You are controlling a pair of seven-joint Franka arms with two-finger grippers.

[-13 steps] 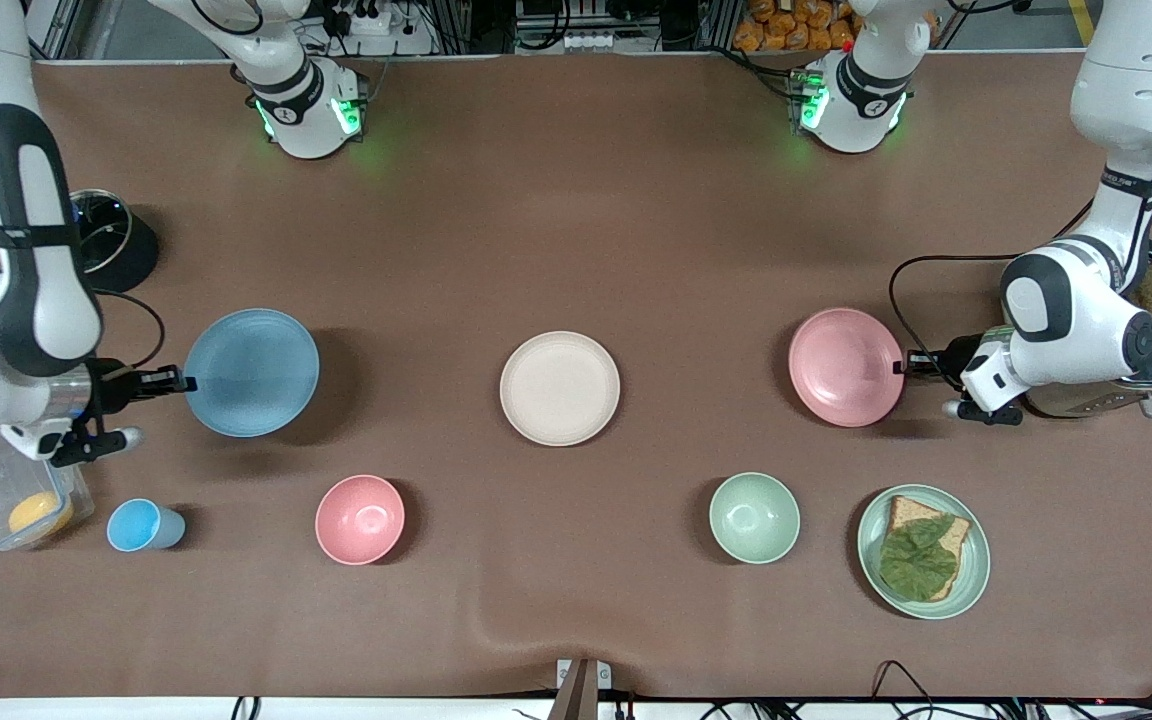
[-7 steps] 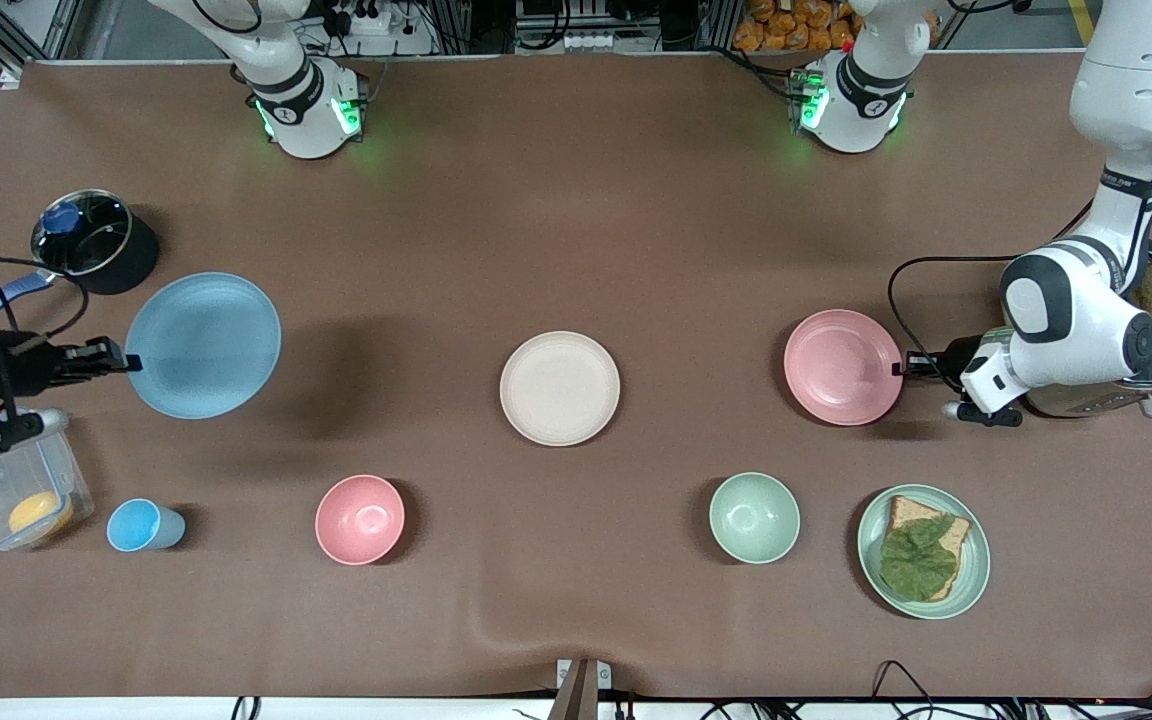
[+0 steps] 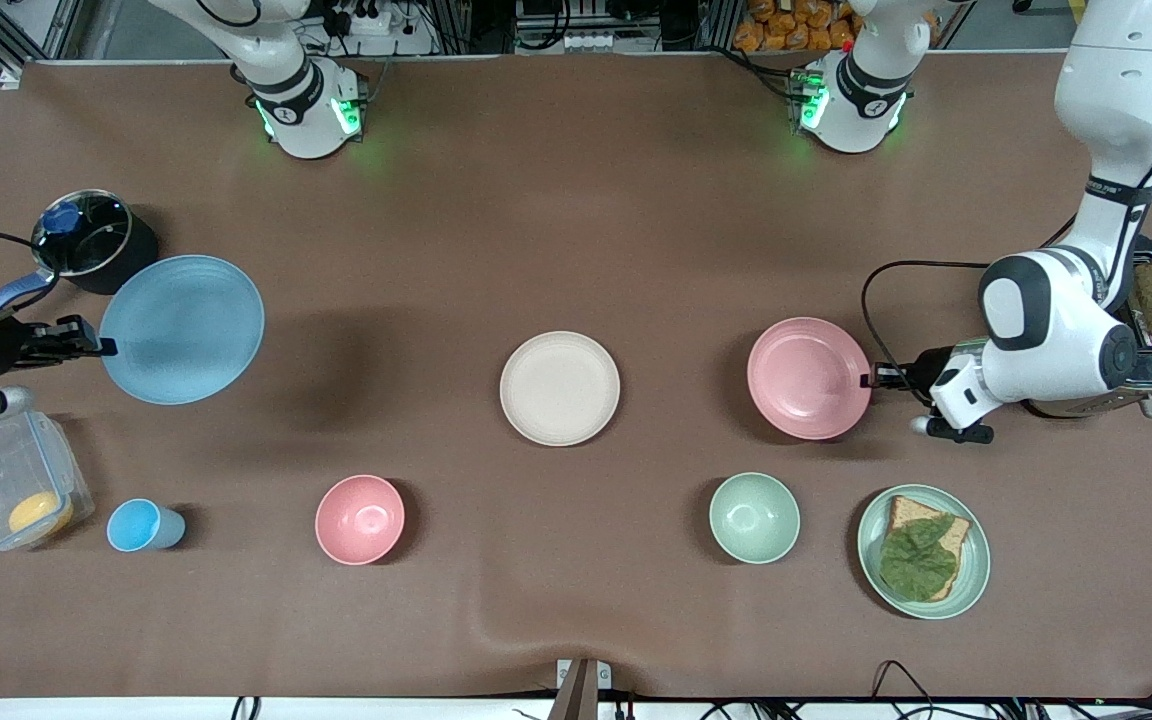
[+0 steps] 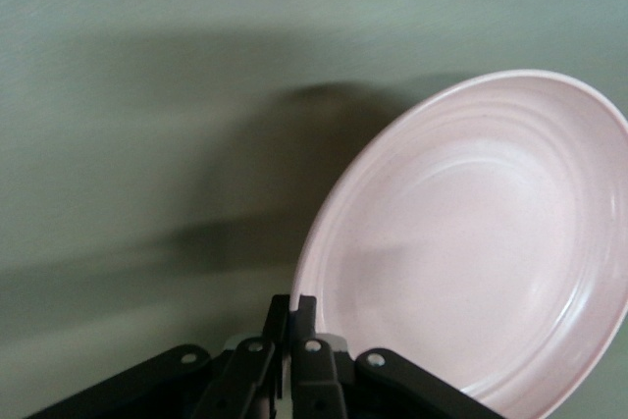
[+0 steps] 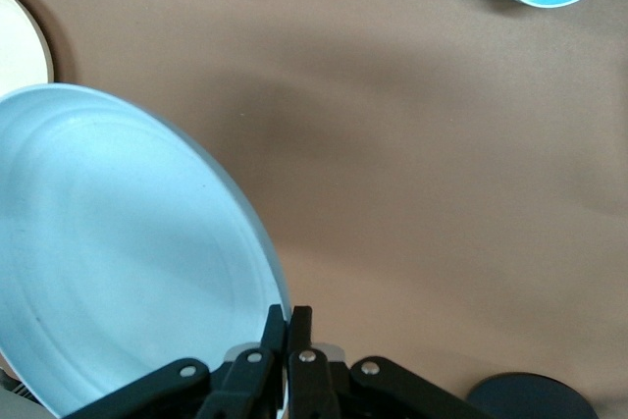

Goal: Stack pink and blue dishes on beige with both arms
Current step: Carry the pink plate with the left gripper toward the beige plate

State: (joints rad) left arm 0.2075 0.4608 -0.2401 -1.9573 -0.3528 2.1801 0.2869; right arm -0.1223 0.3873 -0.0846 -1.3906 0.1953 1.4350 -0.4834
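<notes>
right gripper (image 3: 101, 348) pinches the rim of the flat round light blue plate (image 3: 182, 328), held above the table near the black pot (image 3: 96, 241). left gripper (image 3: 871, 379) pinches the pale pink plate (image 3: 808, 378), lifted beside the cream-beige plate (image 3: 559, 388) lying mid-table.
</notes>
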